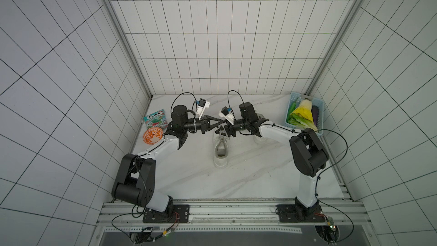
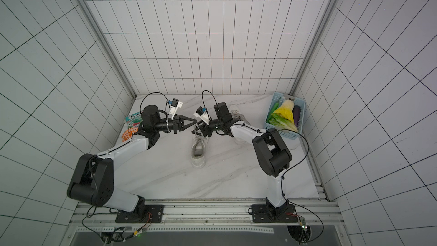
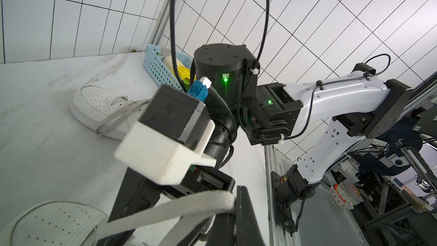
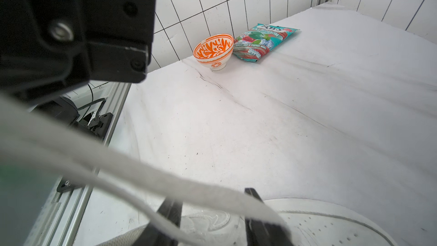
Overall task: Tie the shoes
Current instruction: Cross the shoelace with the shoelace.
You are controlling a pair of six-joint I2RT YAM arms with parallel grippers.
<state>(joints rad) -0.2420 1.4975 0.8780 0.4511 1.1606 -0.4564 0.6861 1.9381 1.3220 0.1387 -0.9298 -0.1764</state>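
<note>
Two white shoes on the marble worktop [image 1: 248,181]. First, the centre shoe [image 1: 221,150]: upright on its sole mid-worktop, heel toward the arm bases, toe end beneath both hands. Second, the far shoe [image 2: 236,114]: farther back and to the right, largely hidden behind the right forearm in both top views. Plainer in the left wrist view, standing on its sole with one loose lace [image 3: 118,117] draped down its side.

Two hands, tips close together above the centre shoe's toe end. For the left hand [image 1: 219,122]: jaws closed, pinching one greyish flat lace [image 3: 165,207] that rises in a loop from the centre shoe. For the right hand [image 1: 228,133]: just beside the left, angled down at the shoe, jaws parted. Its two fingers [image 4: 260,221] well apart in the right wrist view, with two lace strands crossing in front of them and bare shoe leather showing in the gap. Cannot tell whether either strand touches a pad.

At the left edge, one orange-and-white bowl [image 1: 152,136], with one teal sweet packet [image 1: 155,119] just beside it.

In the far right corner, one pale blue basket [image 1: 320,117]. Inside, one yellow-green leafy cabbage [image 1: 302,114], one purple aubergine [image 1: 315,114] and some green vegetables too crowded to count.
</note>
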